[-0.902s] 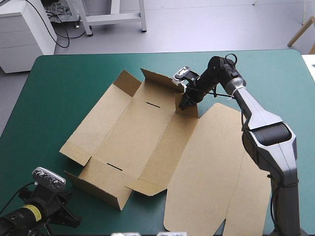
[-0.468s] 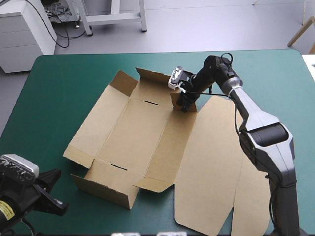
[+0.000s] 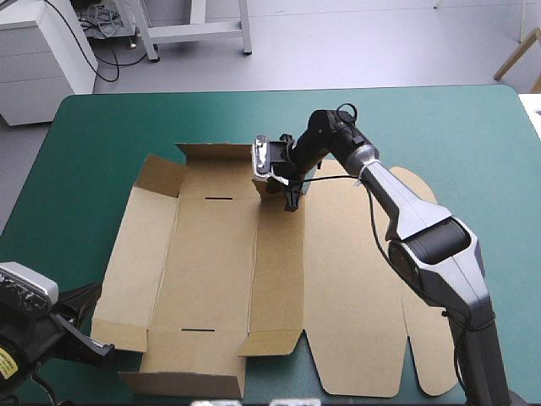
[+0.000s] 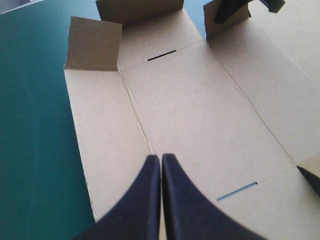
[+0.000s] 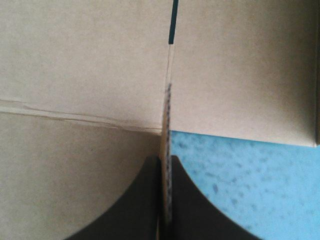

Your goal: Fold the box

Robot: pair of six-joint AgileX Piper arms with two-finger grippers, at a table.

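Observation:
The brown box [image 3: 211, 271] lies as a cut sheet across the middle of the table, its wide lid panel [image 3: 355, 288] flat on the right side. Short flaps stand up along its far edge [image 3: 215, 156] and near edge [image 3: 190, 382]. My right gripper [image 3: 286, 188] is at the far edge, shut on an upright flap. The right wrist view shows that board edge [image 5: 167, 100] pinched between the fingers [image 5: 145, 200]. My left gripper [image 3: 84, 326] hovers high by the box's near left corner. In the left wrist view it [image 4: 161, 162] is shut on nothing, over the left panel [image 4: 200, 110].
Teal-green cover [image 3: 101, 135] shows left of the box, beyond its far edge and at the far right [image 3: 473, 144]. The lid's rounded tabs [image 3: 431, 372] reach close to the table's near edge. My right arm [image 3: 406, 211] stretches over the lid.
The right gripper has swung the held flap toward the left, turning the whole sheet square to the table and shifting it left. The left gripper rose and now points at the box.

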